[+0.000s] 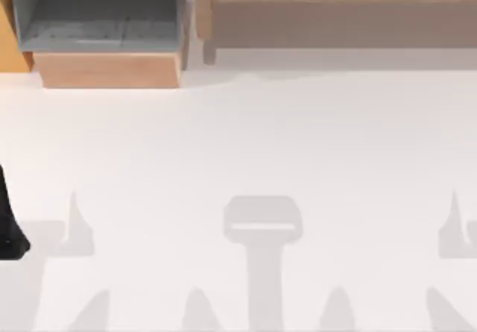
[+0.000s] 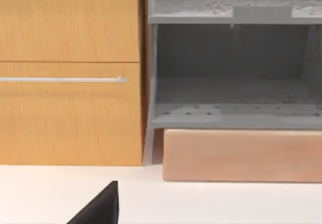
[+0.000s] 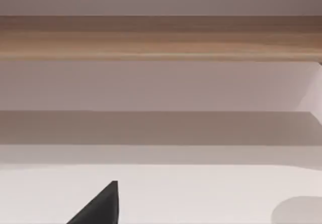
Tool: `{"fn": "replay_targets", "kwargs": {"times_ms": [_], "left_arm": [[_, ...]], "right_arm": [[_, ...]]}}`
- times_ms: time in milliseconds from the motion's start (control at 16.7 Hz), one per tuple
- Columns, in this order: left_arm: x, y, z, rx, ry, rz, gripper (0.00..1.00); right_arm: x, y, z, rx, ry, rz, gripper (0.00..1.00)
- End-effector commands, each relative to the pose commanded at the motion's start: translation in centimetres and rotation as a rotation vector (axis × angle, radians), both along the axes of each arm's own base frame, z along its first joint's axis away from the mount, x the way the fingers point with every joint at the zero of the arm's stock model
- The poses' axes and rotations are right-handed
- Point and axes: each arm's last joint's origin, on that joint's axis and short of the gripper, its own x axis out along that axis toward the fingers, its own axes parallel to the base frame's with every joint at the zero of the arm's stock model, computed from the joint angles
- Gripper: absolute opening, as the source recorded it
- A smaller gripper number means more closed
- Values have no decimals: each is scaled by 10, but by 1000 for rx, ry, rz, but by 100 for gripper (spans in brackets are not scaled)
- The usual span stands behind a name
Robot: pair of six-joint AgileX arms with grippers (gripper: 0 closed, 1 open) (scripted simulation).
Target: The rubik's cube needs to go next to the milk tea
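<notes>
We are parking our left arm [image 1: 9, 227] at the bench's [image 1: 246, 145] 9 o'clock edge, facing the grey shelf unit [image 2: 231, 73]; its pincer's state we cannot tell.

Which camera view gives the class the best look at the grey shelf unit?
The left wrist view: it faces the grey shelf unit head-on, showing two open compartments above a wooden base, beside an orange cabinet. The top view catches the shelf unit from above at the table's far left. The right wrist view faces a wooden ledge instead.
</notes>
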Motion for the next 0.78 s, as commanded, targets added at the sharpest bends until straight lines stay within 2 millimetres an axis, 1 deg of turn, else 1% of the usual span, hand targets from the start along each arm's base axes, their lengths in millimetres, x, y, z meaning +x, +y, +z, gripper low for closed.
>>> {"fn": "replay_targets", "kwargs": {"times_ms": [180, 240, 360, 480, 600, 660, 780], "left_arm": [[0, 0, 0, 0, 0, 0, 100], [0, 0, 0, 0, 0, 0, 100], [0, 0, 0, 0, 0, 0, 100], [0, 0, 0, 0, 0, 0, 100], [0, 0, 0, 0, 0, 0, 100], [0, 0, 0, 0, 0, 0, 100], [0, 0, 0, 0, 0, 0, 100]], "right_arm": [[0, 0, 3, 0, -1, 0, 100], [0, -1, 8, 1, -2, -1, 100], [2, -2, 28, 2, -5, -1, 100], [7, -4, 56, 3, -7, -2, 100], [19, -8, 91, 3, -7, -4, 100], [28, -11, 109, 3, -6, -5, 100], [54, -18, 147, 3, -5, -6, 100]]}}
